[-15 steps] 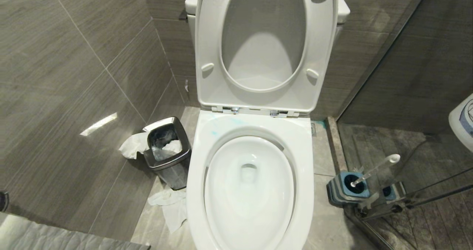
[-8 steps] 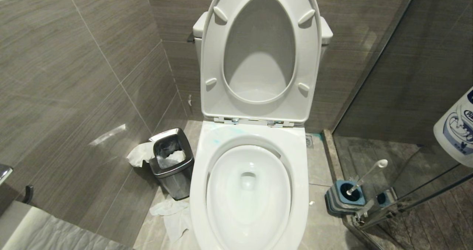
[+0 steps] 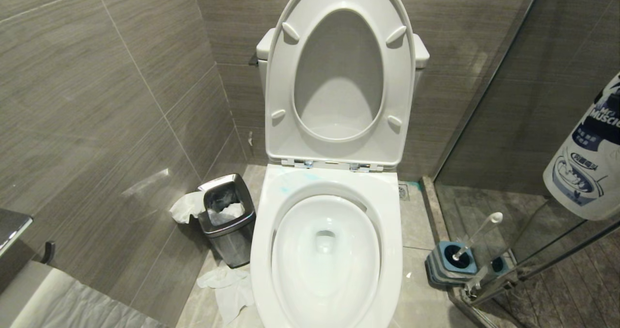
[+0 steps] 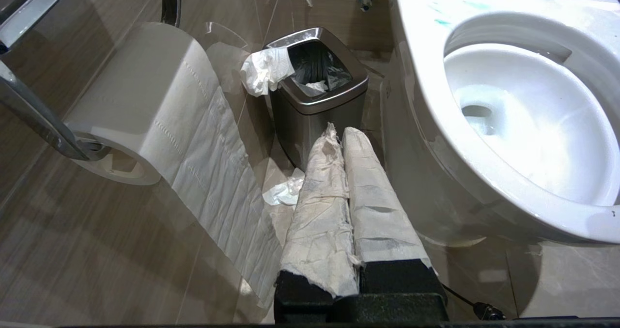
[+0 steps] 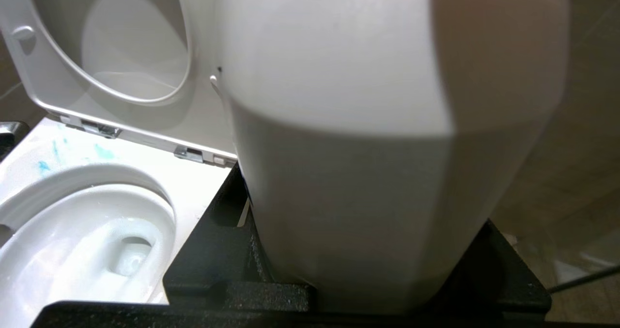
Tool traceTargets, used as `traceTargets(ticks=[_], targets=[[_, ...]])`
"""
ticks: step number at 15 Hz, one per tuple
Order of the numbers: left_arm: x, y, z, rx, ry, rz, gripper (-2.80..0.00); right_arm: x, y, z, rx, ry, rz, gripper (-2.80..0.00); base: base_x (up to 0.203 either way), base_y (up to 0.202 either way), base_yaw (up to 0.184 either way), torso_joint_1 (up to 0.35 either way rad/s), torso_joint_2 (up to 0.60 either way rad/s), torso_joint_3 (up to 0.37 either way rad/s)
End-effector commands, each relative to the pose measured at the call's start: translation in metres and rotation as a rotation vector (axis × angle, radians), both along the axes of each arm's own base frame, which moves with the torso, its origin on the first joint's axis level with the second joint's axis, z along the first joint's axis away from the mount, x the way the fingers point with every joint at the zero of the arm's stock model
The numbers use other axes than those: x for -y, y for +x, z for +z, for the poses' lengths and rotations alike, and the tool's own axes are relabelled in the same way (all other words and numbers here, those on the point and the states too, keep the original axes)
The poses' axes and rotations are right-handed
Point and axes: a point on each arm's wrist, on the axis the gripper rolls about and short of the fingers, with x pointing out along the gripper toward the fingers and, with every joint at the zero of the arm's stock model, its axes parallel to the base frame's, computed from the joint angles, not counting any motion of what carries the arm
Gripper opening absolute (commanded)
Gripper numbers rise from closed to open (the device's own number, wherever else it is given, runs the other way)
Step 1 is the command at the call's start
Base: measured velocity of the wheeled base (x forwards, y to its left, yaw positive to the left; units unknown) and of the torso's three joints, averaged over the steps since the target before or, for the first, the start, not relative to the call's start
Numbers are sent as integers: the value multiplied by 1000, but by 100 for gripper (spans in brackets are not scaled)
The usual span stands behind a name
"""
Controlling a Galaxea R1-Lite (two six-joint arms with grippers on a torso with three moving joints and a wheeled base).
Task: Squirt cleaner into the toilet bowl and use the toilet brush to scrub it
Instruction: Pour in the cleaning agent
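Observation:
The white toilet bowl stands in the middle with seat and lid raised; turquoise cleaner smears mark its back rim. A white cleaner bottle with a blue label hangs at the right edge, above the floor beside the bowl. My right gripper is shut on the bottle's body, which hides the fingertips. The toilet brush leans in its blue-grey holder on the floor right of the bowl. My left gripper, fingers wrapped in white paper, is shut and empty, low beside the bowl.
A steel waste bin with paper in it stands left of the bowl, crumpled tissue on the floor before it. A toilet roll hangs on a chrome holder at the near left. A glass partition closes the right side behind the brush.
The head camera has tilted, so the whole scene sits lower and smaller. The cleaner bottle has come further in from the right edge and been lowered.

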Motion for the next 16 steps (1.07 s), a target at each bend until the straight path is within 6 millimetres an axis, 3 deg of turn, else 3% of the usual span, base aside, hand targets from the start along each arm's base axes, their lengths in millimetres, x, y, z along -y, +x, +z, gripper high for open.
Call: traceTargets(ticks=[1,8,16], targets=[[0,0,0,-3,-2,0,-280,-22,24,-4,-55,-5,5,-280,0,0,0,0,0,0],[0,0,0,-3,0,0,-280,-113,81,-18,-177,-85,-15,-280,0,0,0,0,0,0],[0,0,0,-3,0,0,-280,-149,112,-52,-237,-469,-76,-280,0,0,0,0,0,0]])
